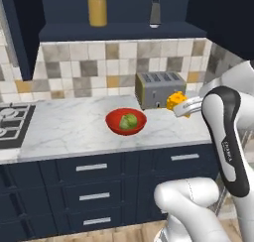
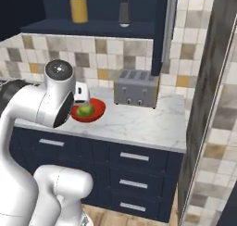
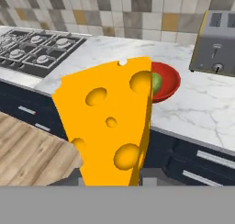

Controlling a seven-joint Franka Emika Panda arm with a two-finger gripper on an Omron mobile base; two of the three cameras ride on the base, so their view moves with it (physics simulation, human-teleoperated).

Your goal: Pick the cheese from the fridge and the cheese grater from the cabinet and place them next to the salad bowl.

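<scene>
My gripper (image 1: 182, 107) is shut on the cheese (image 1: 175, 102), an orange-yellow wedge with holes. It hangs in the air before the counter, right of the salad bowl (image 1: 126, 121) and in front of the toaster. In the hand view the cheese (image 3: 110, 122) fills the middle and hides the fingertips, with the red salad bowl (image 3: 166, 81) and its lettuce behind it. The grey cheese grater (image 1: 155, 13) stands upright in the navy cabinet's (image 1: 124, 32) open niche above the toaster. From the right base view I see the salad bowl (image 2: 88, 110), the cheese grater (image 2: 124, 12) and the grey fridge (image 2: 217, 58) at the right edge.
A silver toaster (image 1: 159, 89) stands against the tiled wall behind the bowl. A tall jar of orange liquid (image 1: 97, 8) shares the niche with the grater. A gas hob (image 1: 12, 122) lies at the counter's left end. Navy drawers (image 1: 92, 167) run below the marble counter (image 1: 64, 127).
</scene>
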